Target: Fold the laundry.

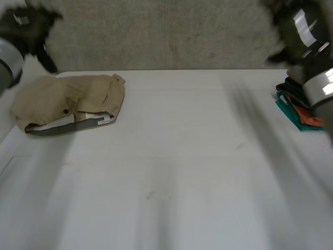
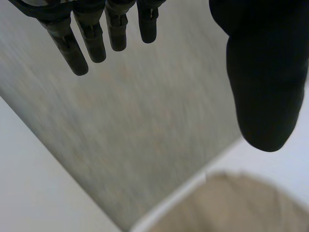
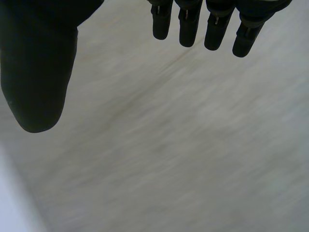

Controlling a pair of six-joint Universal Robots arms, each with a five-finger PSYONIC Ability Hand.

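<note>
Hovering over the tabletop (image 1: 182, 172), my left hand (image 1: 31, 26) hangs at the upper left of the frame and my right hand (image 1: 299, 28) at the upper right. Both have fingers (image 2: 94, 43) straight and apart, holding nothing. The khaki shorts (image 1: 67, 101) lie loosely doubled at the upper left, just below my left hand. A stack of folded clothes (image 1: 299, 112) sits at the right edge. I judge the shorts are next: both hands must come down to their edges and pinch.

Bright, even light, and the white table (image 1: 182, 156) is nearly washed out. Glare streaks on my right arm (image 1: 317, 86). My left hand (image 2: 260, 72) and right hand (image 3: 38, 63) read as flat black silhouettes. Thin soft shade under the beige garment (image 1: 67, 99).
</note>
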